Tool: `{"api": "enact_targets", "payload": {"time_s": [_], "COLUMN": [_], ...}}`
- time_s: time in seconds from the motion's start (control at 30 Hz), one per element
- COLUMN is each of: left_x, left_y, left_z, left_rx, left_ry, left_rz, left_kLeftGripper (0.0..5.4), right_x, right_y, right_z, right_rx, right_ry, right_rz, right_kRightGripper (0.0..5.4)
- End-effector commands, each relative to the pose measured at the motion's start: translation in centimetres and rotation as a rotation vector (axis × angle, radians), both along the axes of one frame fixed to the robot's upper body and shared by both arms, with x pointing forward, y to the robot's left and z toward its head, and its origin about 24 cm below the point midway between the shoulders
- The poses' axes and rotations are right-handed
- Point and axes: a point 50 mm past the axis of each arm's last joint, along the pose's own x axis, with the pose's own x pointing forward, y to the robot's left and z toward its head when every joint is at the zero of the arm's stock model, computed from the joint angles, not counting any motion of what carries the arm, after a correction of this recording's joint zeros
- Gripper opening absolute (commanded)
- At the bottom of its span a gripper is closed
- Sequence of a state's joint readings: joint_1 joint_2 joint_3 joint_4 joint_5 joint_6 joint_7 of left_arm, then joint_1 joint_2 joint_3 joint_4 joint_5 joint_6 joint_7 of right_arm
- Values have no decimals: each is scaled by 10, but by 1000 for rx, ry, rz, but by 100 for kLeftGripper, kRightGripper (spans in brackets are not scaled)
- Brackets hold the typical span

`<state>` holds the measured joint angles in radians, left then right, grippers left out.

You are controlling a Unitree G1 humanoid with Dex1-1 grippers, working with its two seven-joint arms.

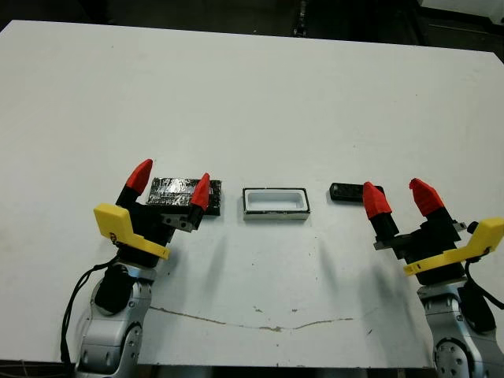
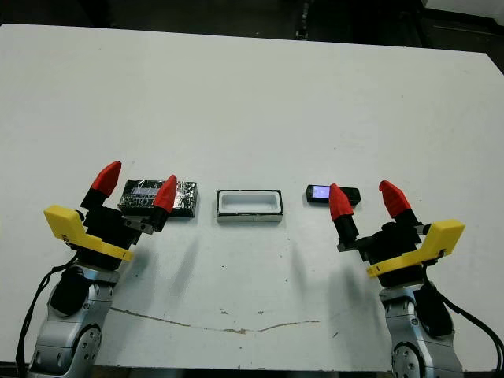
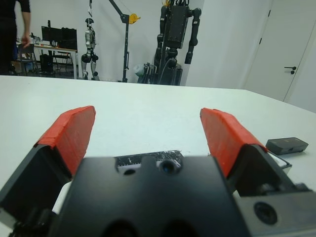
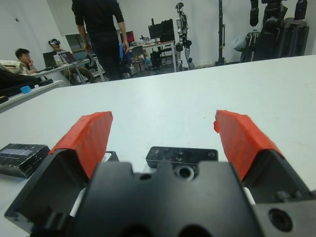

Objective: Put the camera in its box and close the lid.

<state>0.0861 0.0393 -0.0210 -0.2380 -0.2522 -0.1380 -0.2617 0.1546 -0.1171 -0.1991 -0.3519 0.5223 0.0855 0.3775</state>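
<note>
A small flat black rectangular camera bar (image 1: 349,192) lies on the matte white table (image 1: 260,94), toward the robot's right, its near end partly hidden behind a red fingertip. Just left of it, apart, sits the shallow rectangular box (image 1: 275,201), white inside w/ a thin dark, silvery rim, uncovered and with nothing in it. Further left, the flat black lid (image 1: 176,191) w/ its crinkly, shiny, silvery top rests flat, not touching the box; the three form a rough row across the table's near-centre.

The right gripper (image 1: 400,200) hangs just in front of the camera, fingers spread wide, holding nothing. The left gripper (image 1: 171,183) sits over the near side of the lid, fingers likewise apart, nothing between them; no fingertip touches the lid. Yellow brackets flank both black gripper bodies.

A thin dark crack or scratch line (image 1: 268,323) runs along the table's near edge. Beyond the table, wrist views show a lab: a standing person in dark clothes (image 4: 101,34), a seated person (image 4: 22,57) at desks w/ monitors, and humanoid robots on stands (image 3: 177,37).
</note>
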Motion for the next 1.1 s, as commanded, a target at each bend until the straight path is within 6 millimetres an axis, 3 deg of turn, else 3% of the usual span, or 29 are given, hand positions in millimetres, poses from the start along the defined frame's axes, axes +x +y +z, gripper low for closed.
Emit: {"api": "enact_targets", "payload": {"time_s": [0.03, 0.33, 0.5, 0.87, 1.1], "left_x": [-2, -2, -3, -3, -4], "left_y": [1, 0, 0, 0, 1], "left_z": [-3, -4, -5, -5, -6], "left_rx": [9, 18, 6, 6, 1], "left_ry": [23, 24, 23, 25, 29], "left_rz": [-2, 8, -6, 1, 8], "left_kLeftGripper": [540, 540, 540, 540, 540], "right_x": [-1, -2, 3, 43, 76], "right_y": [-3, -6, -18, -55, -71], "right_z": [0, -1, 8, 78, 115], "right_rx": [-23, -32, -146, -422, -560], "right_ry": [-1, 12, -28, -164, -120], "right_rz": [5, 8, 22, 160, 370], "right_kRightGripper": [538, 538, 538, 538, 538]}}
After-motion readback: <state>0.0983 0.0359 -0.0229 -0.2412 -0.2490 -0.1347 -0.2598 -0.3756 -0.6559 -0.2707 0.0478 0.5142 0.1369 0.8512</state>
